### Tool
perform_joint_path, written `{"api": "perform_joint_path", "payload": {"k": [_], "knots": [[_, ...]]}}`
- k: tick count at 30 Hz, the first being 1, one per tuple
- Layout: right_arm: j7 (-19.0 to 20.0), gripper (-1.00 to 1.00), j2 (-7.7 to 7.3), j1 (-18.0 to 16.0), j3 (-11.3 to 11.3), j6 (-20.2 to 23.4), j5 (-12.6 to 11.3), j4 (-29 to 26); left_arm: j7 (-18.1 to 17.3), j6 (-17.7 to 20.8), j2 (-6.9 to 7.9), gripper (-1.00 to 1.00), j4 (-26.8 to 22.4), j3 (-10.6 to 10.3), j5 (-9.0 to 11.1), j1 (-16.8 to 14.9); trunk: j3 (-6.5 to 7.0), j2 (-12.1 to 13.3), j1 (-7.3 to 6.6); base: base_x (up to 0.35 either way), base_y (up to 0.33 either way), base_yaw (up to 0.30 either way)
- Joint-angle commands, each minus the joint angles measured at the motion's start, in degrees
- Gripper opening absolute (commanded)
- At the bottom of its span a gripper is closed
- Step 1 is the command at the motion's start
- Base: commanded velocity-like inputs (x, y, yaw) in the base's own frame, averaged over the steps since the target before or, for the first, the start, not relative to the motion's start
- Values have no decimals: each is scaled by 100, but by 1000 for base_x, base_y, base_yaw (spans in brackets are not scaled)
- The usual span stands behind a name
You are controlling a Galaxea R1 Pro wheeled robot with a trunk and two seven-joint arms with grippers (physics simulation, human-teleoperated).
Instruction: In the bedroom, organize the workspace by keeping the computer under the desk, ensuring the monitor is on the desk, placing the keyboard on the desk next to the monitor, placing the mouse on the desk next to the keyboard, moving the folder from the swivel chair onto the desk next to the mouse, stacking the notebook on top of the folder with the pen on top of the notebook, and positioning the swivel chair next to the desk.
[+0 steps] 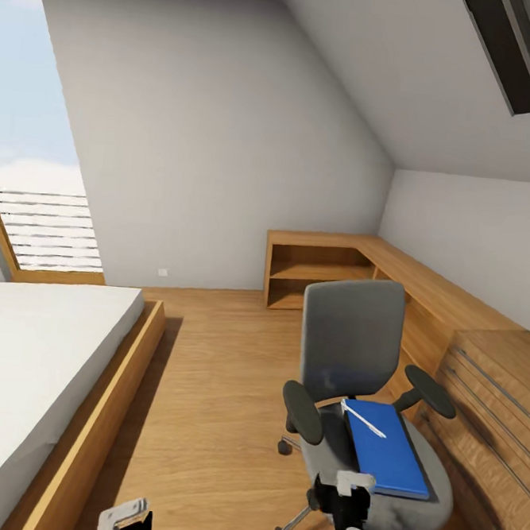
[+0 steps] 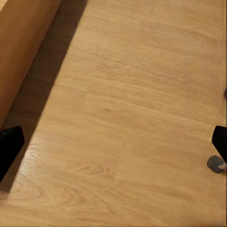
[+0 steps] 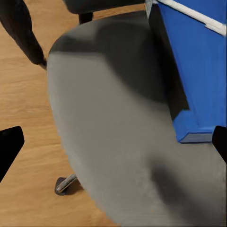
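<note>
Two of my grippers hang low at the near edge of an attic bedroom, and I will go through what I see from the biggest thing down. The sloped grey-white wall [image 1: 227, 134] fills the far side, with a black-framed skylight [image 1: 521, 54] at 1 o'clock and a tall bright window [image 1: 35, 151] at 10 o'clock. A light wood floor [image 1: 215, 389] runs down the middle. A bed [image 1: 34, 358] with a white mattress in a wooden frame lies at 8 o'clock. A low light-wood shelf unit [image 1: 329, 262] stands against the far wall at 1 o'clock and runs along the right wall into a drawer unit [image 1: 493, 410] at 4 o'clock. The swivel chair [image 1: 350, 343], grey with black armrests, stands at 5 o'clock just beside the drawers, its back toward the far wall. The blue folder [image 1: 386, 450] lies flat on the right half of its seat, and the white pen [image 1: 363, 419] lies slantwise across the folder's far end, touching it. My right gripper [image 1: 350, 503] hovers over the near edge of the seat; through my right wrist view I see the grey seat [image 3: 118, 132], the folder's corner [image 3: 198, 71] and the pen [image 3: 194, 14], with my fingertips [image 3: 9, 146] spread wide and holding nothing. My left gripper [image 1: 127, 519] sits at 7 o'clock over bare floor [image 2: 127, 113] near the bed frame [image 2: 23, 42], its fingers [image 2: 8, 146] likewise parted and empty, with a chair caster [image 2: 216, 164] at the edge of that view.
</note>
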Motion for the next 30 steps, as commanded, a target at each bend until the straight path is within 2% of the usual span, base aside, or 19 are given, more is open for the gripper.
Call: {"api": "perform_joint_path", "payload": {"k": [1,2,3,4,5,6,7,8,11,13,14,17,20,23,24,27,28,29,30], "knots": [[-18,100,-135,-4,37,487,-76,-472,42,412,5,100,-388,-13,42,-1,-7,-4,0,0,0,0],[-16,100,-207,-5,29,749,-85,-725,45,600,5,100,-572,-12,41,-1,-7,-4,0,0,0,0],[-11,100,-358,-5,2,1269,-107,-1251,47,782,7,100,-753,-12,40,-1,-7,-4,0,0,0,0],[-8,100,-434,-5,-19,1521,-124,-1509,57,1117,11,100,-1093,-11,38,0,-7,-4,0,0,0,0],[-6,100,-506,-5,-41,1763,-148,-1757,64,1268,12,100,-1251,-10,38,0,-7,-4,0,0,0,0],[-3,100,-632,-6,-95,2214,-217,-2209,77,1535,13,100,-1535,-10,39,1,-7,-4,0,0,0,0],[-2,100,-687,-6,-126,2426,-263,-2402,82,1648,14,100,-1655,-8,40,2,-7,-4,0,0,0,0],[3,100,-791,-6,-187,2822,-372,-2718,88,1850,15,100,-1843,-5,46,4,-7,-4,0,0,0,0],[25,100,-974,-16,-262,3470,-539,-3084,97,2207,4,100,-2041,-2,65,-19,-7,-4,0,0,0,0],[109,100,-1113,-65,-289,3814,-604,-3195,103,2494,-57,100,-2100,-1,72,-148,-7,-4,0,0,0,0],[228,100,-1206,-151,-297,3983,-626,-3215,107,2699,-138,100,-2113,-1,73,-287,-7,-4,0,0,0,0],[494,100,-1343,-339,-306,4199,-642,-3145,156,2998,-258,100,-2094,4,72,-503,-7,-4,0,0,0,0],[931,100,-1521,-641,-311,4478,-651,-2816,350,3293,-343,100,-2062,9,74,-743,-7,-4,0,0,0,0],[1485,100,-1752,-1049,-313,4672,-641,-2078,578,3442,-391,100,-2068,38,87,-889,-7,-4,0,0,0,0],[1780,100,-1872,-1268,-313,4712,-620,-1619,636,3474,-402,100,-2080,81,118,-924,-7,-4,0,0,0,0],[2082,100,-1966,-1436,-291,4736,-533,-1247,673,3487,-415,100,-2086,118,152,-947,-7,-4,0,0,0,0],[2183,100,-1982,-1478,-276,4742,-448,-1141,685,3486,-418,100,-2082,126,158,-952,-7,-4,0,0,0,0],[2308,100,-1992,-1528,-249,4753,-118,-1015,696,3483,-409,100,-2071,139,162,-957,-7,-4,0,0,0,0],[2325,100,-1993,-1533,-250,4755,-54,-1004,697,3482,-406,100,-2070,141,161,-957,-7,-4,0,0,0,0]]}}
